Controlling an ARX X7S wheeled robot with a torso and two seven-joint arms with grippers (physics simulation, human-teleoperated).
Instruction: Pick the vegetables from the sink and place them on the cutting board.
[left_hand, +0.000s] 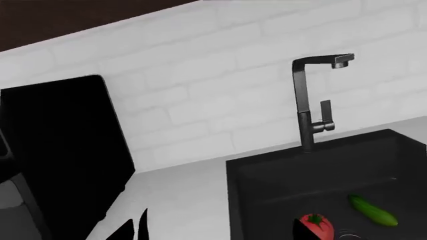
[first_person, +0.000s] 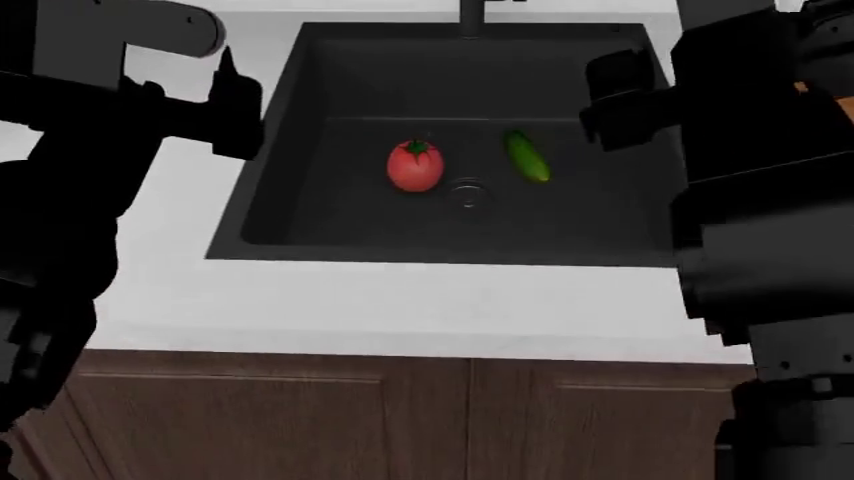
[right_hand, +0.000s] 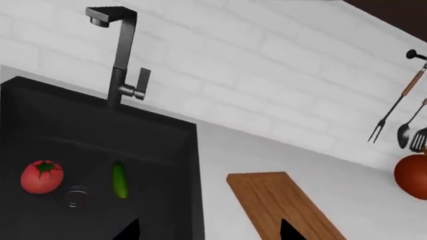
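A red tomato with a green stem and a slim green cucumber lie apart on the floor of the black sink, either side of the round drain. Both also show in the left wrist view as the tomato and cucumber. My left gripper is open and empty, above the counter at the sink's left rim. My right gripper is open and empty over the sink's right rim. The brown wooden cutting board lies on the counter right of the sink.
A dark faucet stands behind the sink against the white brick wall. A black appliance sits left of the sink. Utensils hang on the wall at far right, above a round red object. Wooden cabinet fronts run below the counter.
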